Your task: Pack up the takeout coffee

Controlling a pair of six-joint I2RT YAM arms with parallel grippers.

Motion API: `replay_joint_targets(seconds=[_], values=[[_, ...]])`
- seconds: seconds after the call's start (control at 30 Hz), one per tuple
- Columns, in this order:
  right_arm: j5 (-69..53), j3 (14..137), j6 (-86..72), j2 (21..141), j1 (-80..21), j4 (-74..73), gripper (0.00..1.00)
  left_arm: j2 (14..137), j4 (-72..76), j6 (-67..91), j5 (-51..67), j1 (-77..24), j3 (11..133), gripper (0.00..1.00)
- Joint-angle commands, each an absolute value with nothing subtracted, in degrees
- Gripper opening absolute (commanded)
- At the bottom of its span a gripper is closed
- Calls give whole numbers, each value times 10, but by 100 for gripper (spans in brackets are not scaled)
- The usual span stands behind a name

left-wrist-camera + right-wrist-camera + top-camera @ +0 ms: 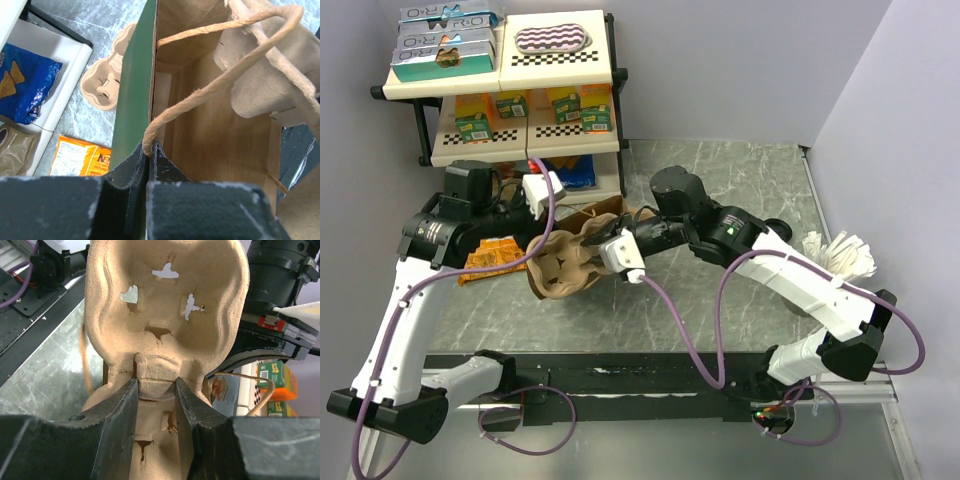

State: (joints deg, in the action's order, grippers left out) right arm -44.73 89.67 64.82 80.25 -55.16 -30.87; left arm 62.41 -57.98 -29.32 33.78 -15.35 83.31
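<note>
The green takeout coffee cup is out of view. A paper bag [210, 140], green outside and brown inside, stands open. My left gripper [149, 147] is shut on its rim at the root of a twisted paper handle [220, 80]; in the top view it [556, 215] is mostly hidden. My right gripper [156, 382] is shut on the centre web of a brown pulp cup carrier [165, 305]. It holds the carrier tilted in the bag's mouth [270, 70]. In the top view the right gripper [595, 262] and carrier [565, 268] sit mid-table.
A second pulp carrier [105, 85] lies on the table beside the bag [610, 212]. An orange chip packet [495, 255] lies left of it. A shelf rack [520, 110] with boxes and a blue chip bag [20, 85] stands back left. A white paper bundle [840, 255] lies right.
</note>
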Motion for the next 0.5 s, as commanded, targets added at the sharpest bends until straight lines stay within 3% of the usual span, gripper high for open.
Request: replay_joint_targets(seconds=[0.0,0.47], values=[[-435,892,650,799,-561,-292,0,606,-567,-303,362,-157,824,1],[-417,896,643,811,-585,-287,0,597,-557,-294,370,-170,807,1]])
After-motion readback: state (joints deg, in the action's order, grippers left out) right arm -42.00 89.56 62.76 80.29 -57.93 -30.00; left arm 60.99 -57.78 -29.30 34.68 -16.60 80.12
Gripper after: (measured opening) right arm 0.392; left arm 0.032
